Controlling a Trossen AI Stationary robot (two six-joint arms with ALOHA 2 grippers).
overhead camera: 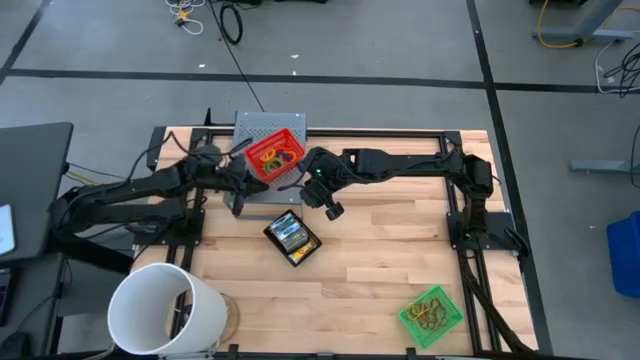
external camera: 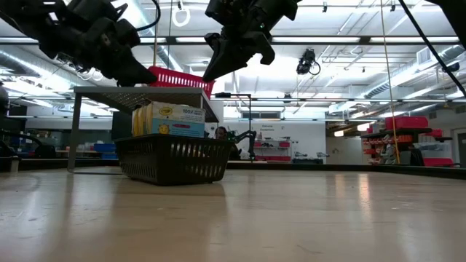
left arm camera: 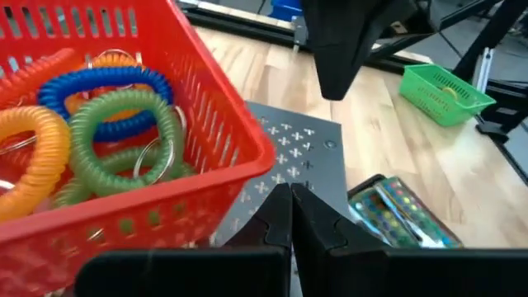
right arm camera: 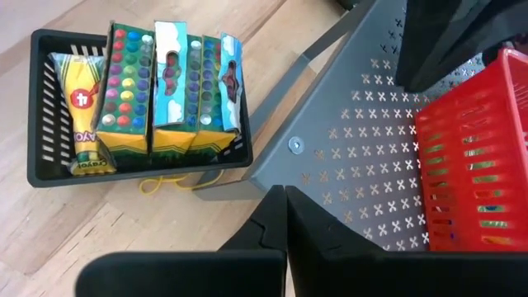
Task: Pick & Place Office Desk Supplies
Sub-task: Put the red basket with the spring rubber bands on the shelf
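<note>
Beyond the left arm's dark jaws a red slatted basket is showing coiled loops in blue, green and orange; beside the right arm's dark jaws a grey shelf is showing a punched cross pattern; past it a black basket is holding yellow-and-green crayon boxes printed with rows of coloured dots; a green basket is sitting on the pale wood table; a bucket is showing white.
</note>
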